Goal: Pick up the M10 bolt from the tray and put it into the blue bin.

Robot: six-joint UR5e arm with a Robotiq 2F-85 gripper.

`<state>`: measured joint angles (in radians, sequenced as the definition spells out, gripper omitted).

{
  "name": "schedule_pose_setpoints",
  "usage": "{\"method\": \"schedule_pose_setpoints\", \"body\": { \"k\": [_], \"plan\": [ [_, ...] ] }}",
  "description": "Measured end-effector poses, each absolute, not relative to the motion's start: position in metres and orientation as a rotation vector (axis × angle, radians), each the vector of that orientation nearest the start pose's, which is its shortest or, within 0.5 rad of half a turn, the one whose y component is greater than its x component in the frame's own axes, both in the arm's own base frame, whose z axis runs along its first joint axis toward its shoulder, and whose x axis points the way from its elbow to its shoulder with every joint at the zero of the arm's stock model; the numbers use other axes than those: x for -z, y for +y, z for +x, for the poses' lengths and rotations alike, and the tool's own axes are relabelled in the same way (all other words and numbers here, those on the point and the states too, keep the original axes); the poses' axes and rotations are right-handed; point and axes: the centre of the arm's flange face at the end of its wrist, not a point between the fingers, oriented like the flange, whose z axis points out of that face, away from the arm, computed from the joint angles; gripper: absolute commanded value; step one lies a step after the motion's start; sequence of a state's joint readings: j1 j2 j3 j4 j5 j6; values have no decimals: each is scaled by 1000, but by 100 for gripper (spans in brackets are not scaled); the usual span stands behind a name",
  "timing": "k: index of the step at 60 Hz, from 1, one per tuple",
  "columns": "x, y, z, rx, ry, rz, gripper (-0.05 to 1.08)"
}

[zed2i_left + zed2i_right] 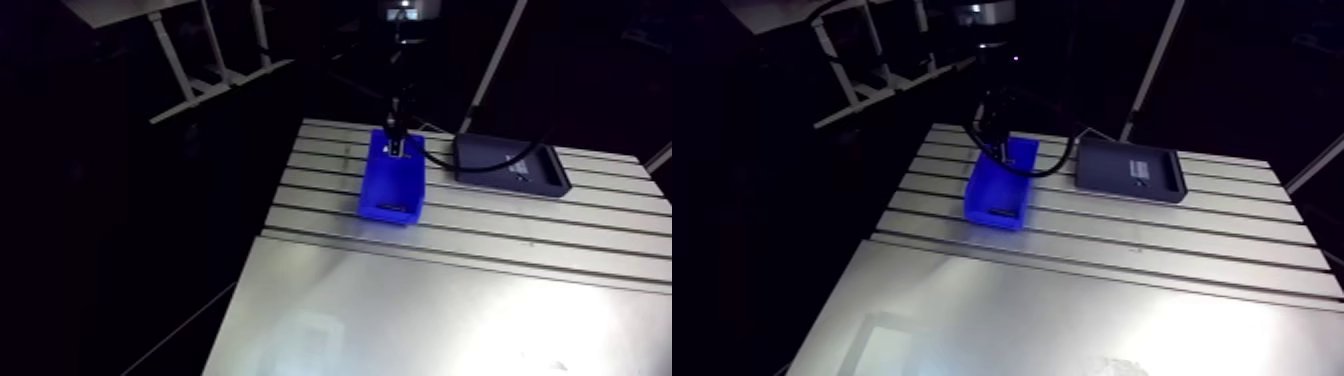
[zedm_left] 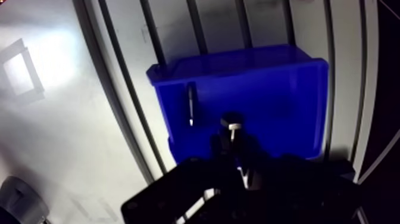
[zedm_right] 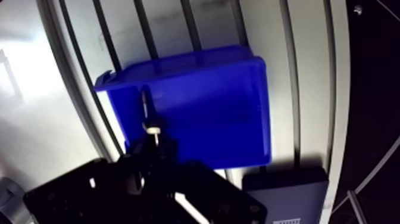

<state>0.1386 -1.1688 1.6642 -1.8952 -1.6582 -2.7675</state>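
Steel glints where the M10 bolt (image 2: 232, 124) hangs at the tip of the gripper (image 2: 234, 142), poised over the open mouth of the blue bin (image 2: 280, 101), nearer one wall than the middle; as far as the wrist view shows, it touches neither the floor nor the walls. By this reading the pick-up from the tray and the carry across are done; what is left is the release into the bin and the lift clear; a drop from here looks likely to land inside.

Both dark fingers (image 2: 217, 146) stand close together, clamped on the bolt with little more than its width between them; nothing else is in their grip. A thin pale streak (image 2: 190, 104) shows against the bin's inner wall; whether it is a glint or a loose part cannot be told. Just beside the bin sits the dark tray (image 1: 510, 165), parted from it by a narrow strip of the slotted aluminium table (image 1: 450, 300); what the tray holds is too dim to make out.
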Motion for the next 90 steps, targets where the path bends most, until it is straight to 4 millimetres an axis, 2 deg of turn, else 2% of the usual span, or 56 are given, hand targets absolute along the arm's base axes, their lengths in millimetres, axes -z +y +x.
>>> {"method": "schedule_pose_setpoints", "body": {
  "k": [25,59,90],
  "plan": [
    [-232,-198,-573,13,2334,-1817,101],
    [-193,-194,-582,29,2339,-1776,100],
    [-174,-193,-583,33,2332,-1759,97]
  ]
}}
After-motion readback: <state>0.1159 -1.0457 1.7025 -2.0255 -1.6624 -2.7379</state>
